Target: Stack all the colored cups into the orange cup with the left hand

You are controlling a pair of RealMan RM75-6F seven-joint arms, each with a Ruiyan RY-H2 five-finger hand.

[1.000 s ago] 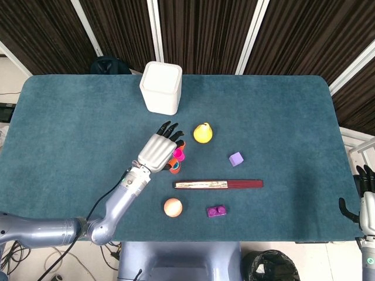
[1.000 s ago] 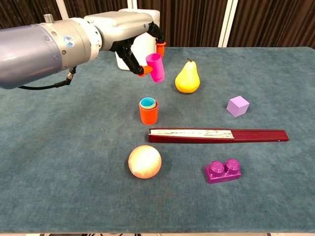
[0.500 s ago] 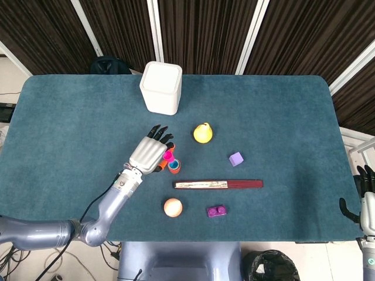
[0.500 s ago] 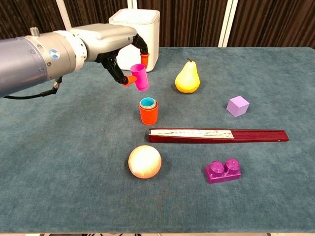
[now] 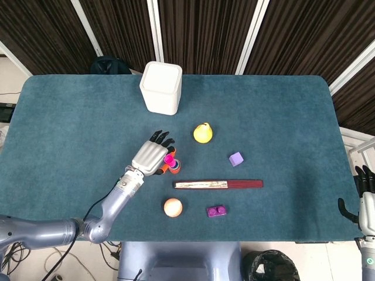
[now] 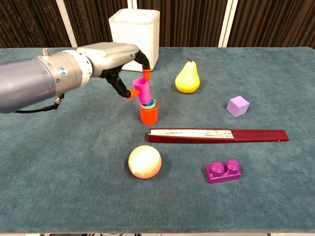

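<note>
The orange cup [image 6: 148,114] stands upright near the table's middle with a teal cup [image 6: 150,103] nested inside; in the head view the orange cup [image 5: 175,168] peeks out beside my fingers. My left hand [image 6: 115,60] [image 5: 151,156] pinches a magenta cup [image 6: 141,92] [image 5: 169,159] between thumb and a finger. That cup is tilted, its base right at the stack's rim. Whether it touches the stack is unclear. My right hand [image 5: 366,202] hangs at the lower right edge of the head view, holding nothing, fingers apart.
A white box [image 6: 135,31] stands behind the stack. A yellow pear [image 6: 187,77] lies to its right, a purple cube [image 6: 237,105] further right. A closed red fan [image 6: 218,135] lies in front of the stack, with an orange ball [image 6: 144,161] and a purple brick [image 6: 223,171] nearer me.
My left hand has carried the magenta cup down and toward me, from up near the white box to right over the orange cup's stack. The right hand has not moved.
</note>
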